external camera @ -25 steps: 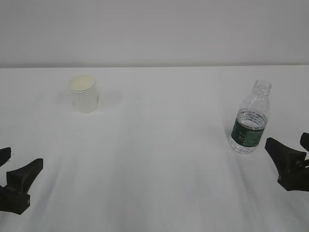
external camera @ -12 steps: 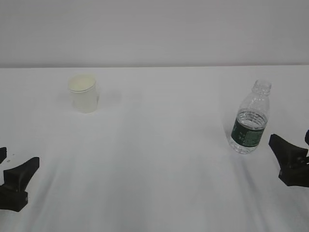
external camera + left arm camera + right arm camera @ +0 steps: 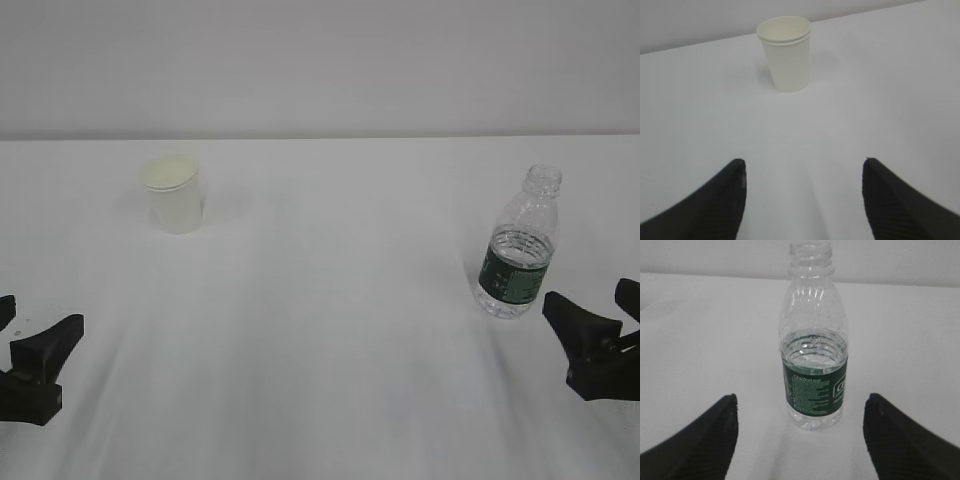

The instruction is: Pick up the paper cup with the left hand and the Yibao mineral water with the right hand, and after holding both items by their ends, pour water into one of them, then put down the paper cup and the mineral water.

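White table (image 3: 330, 330) against pale wall (image 3: 320, 60), paper cup (image 3: 174, 193) upright.

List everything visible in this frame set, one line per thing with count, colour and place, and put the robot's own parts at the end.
paper cup: one, cream-white, upright on the far left part of the table, empty-handed arm well short of it.
Yibao mineral water: one, clear ribbed plastic with a dark green label band, no cap, upright on the right side, partly filled.
table: one, white, fills the lower part of the exterior view.
wall: one, pale grey-white, behind the table.
left hand: one, black gripper, near left edge, jaws open, holding nothing.
right hand: one, black gripper, near right edge beside the bottle, jaws open, holding nothing.
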Controlling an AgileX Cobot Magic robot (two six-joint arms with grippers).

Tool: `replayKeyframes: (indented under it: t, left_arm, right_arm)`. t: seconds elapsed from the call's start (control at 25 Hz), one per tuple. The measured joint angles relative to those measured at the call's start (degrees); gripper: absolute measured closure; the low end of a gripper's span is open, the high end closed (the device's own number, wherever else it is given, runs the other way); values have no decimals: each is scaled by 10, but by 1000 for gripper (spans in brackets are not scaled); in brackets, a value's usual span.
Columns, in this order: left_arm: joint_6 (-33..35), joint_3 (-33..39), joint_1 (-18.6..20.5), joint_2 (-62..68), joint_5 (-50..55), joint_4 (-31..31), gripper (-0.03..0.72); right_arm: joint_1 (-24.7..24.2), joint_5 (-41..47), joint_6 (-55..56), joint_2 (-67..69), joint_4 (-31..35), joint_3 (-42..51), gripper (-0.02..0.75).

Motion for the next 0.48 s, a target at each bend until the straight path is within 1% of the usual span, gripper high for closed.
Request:
replayKeyframes:
  t: [0.48]
  left_arm:
    - [0,-5,0,0,-1,-8,168]
  right_arm:
    - [0,-17,0,76,-28,-2,147]
